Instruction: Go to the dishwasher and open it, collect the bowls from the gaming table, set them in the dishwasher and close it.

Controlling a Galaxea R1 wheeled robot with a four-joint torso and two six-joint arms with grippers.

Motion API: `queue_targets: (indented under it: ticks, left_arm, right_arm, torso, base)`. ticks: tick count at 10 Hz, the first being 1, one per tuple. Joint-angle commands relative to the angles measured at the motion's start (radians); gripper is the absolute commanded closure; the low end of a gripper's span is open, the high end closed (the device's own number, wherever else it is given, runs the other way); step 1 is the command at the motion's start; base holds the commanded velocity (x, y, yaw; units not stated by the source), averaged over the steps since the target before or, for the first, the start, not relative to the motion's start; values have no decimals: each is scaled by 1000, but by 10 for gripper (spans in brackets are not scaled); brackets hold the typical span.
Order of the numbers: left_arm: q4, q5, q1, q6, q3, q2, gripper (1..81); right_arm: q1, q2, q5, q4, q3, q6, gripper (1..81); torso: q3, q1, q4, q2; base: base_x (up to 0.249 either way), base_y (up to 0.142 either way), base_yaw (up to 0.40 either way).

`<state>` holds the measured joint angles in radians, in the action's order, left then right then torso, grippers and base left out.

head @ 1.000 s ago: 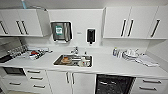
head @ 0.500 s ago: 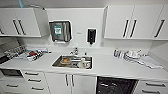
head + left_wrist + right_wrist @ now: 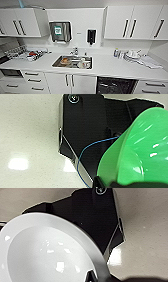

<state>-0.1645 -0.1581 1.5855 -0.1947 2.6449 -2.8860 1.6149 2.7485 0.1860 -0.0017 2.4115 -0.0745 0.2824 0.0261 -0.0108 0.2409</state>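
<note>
The head view looks at a white kitchen wall. The dishwasher [image 3: 115,85] sits under the worktop [image 3: 110,67] at about 5 o'clock from the sink [image 3: 72,62]; its front shows as a dark opening with racks faintly seen inside, so its door seems to be open. In the sink lie an orange-brown dish [image 3: 64,60] and some pale dishes [image 3: 83,63]. At 9 o'clock from the sink, a dish rack [image 3: 33,55] with mixed items stands on the worktop. At 3 o'clock from the sink there is a stack of white plates [image 3: 132,55], and a folded cloth [image 3: 150,62] lies just beside it. On the wall above the sink hang a steel paper towel dispenser [image 3: 60,31] and a black soap dispenser [image 3: 91,37]. White upper cabinets [image 3: 135,23] are on both sides.

In the left wrist view, a bright green bowl [image 3: 140,151] is very close to the camera, above a pale glossy floor [image 3: 27,131]. A dark part of the left end effector [image 3: 117,184] lies across the bowl's rim, so it seems to be holding the bowl, though the fingers are hard to make out.

In the right wrist view, a white bowl [image 3: 47,253] is close to the camera over a beige floor. The right end effector [image 3: 100,278] shows dark at the bowl's rim and seems to grip it there.
</note>
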Motion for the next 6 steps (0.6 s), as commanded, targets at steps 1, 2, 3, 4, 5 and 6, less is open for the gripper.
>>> queue_targets:
  ticks: [1,2,3,4,5,6]
  left_arm:
    - [-9,46,-31,3,0,16,811]
    - [-10,46,-31,3,0,16,811]
    - [-10,45,-31,3,0,16,811]
    - [-10,45,-31,3,0,16,811]
    - [-10,43,-31,3,0,16,811]
    - [-10,43,-31,3,0,16,811]
  right_arm:
    - [-34,-19,-48,-11,-3,1,811]
    - [-35,-18,-48,-11,-3,1,811]
    - [-35,-19,-48,-11,-3,1,811]
    - [-35,-19,-48,-11,-3,1,811]
    - [-35,-20,-48,-11,-3,1,811]
    - [-35,-19,-48,-11,-3,1,811]
  torso:
    - [0,0,0,0]
    - [0,0,0,0]
    - [0,0,0,0]
    - [0,0,0,0]
    - [0,0,0,0]
    - [0,0,0,0]
  base:
    - [0,0,0]
    - [0,0,0]
    - [0,0,-92]
    - [0,0,-159]
    - [0,0,-266]
    - [0,0,-316]
